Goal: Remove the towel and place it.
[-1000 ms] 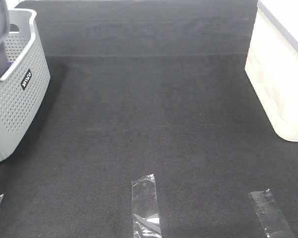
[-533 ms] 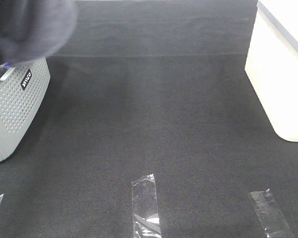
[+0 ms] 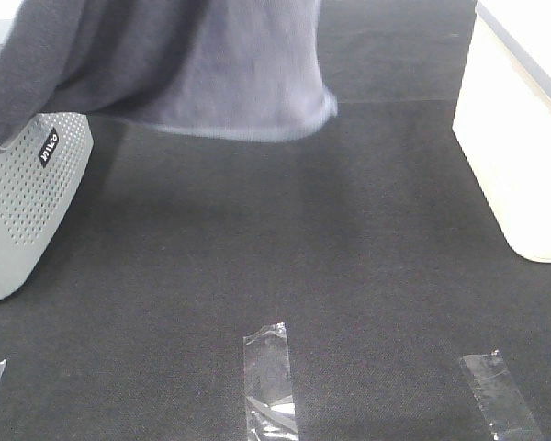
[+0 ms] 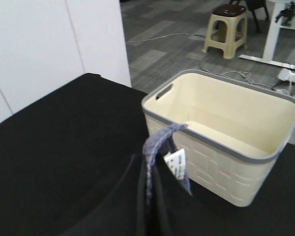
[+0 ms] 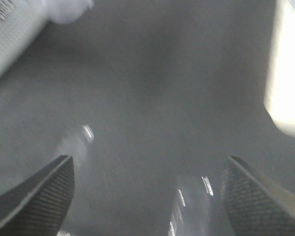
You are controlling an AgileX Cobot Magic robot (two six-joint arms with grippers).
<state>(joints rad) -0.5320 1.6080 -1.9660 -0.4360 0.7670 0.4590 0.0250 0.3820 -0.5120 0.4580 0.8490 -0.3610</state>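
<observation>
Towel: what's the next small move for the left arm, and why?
Probably raise the towel and carry it right. The left gripper is shut on it, but its left part overlaps the grey basket at the rim, so it likely isn't clear. The empty cream basket sits across the mat.

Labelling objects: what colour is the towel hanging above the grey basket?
The towel is grey-lavender with a lighter edge; the exterior high view shows it best.

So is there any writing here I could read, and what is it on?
Black label on the grey basket: white letters, too blurred to read.
White tag on the towel: print too small to read.
No other text shows.
</observation>
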